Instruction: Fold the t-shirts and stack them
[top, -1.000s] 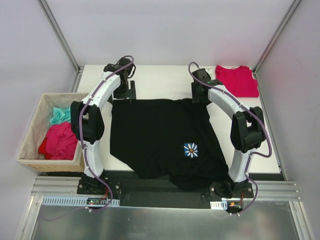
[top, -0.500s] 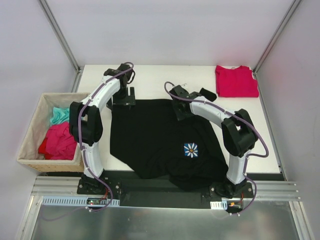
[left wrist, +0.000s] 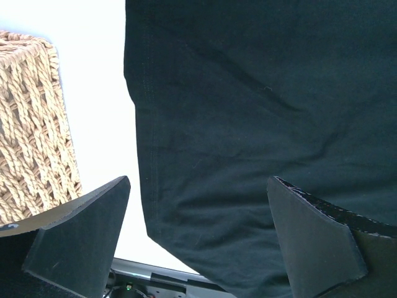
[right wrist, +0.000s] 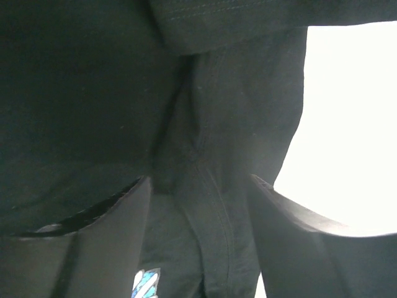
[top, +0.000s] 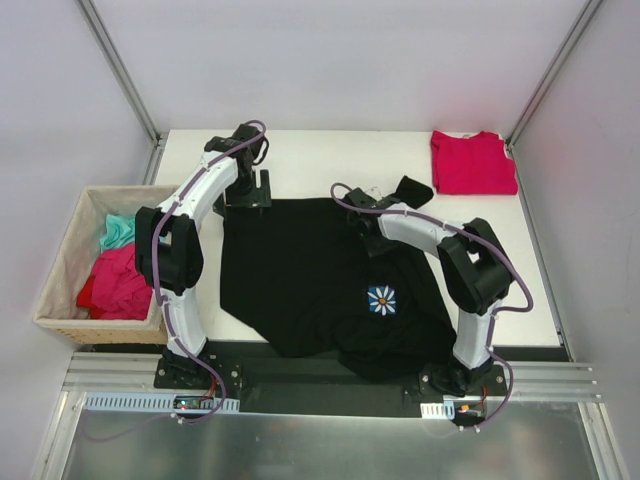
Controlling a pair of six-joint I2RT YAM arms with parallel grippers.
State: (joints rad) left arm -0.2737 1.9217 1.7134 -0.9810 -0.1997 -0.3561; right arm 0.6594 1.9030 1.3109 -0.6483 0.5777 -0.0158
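The black t-shirt (top: 310, 265) lies spread on the table, its pale star emblem (top: 381, 300) toward the near right. A plain red t-shirt (top: 473, 162) lies folded at the back right corner. My left gripper (top: 247, 195) hangs open over the black shirt's back left edge (left wrist: 146, 155), nothing between its fingers (left wrist: 80, 236). My right gripper (top: 362, 218) is low over the shirt's back right part. In the right wrist view its jaws (right wrist: 200, 180) stand apart with a raised fold of black cloth (right wrist: 214, 205) between them; the emblem (right wrist: 146, 282) shows just below.
A woven tan basket (top: 60, 270) with teal and pink-red clothes stands off the table's left edge; its wall (left wrist: 31, 124) is close to my left gripper. A black sleeve end (top: 410, 188) lies bunched behind the right arm. White table (top: 320, 155) shows behind the shirt.
My right arm swung from the table's back right inward and down over the black shirt's back right part. The sleeve end now lies bunched behind it. The left gripper barely shifted.
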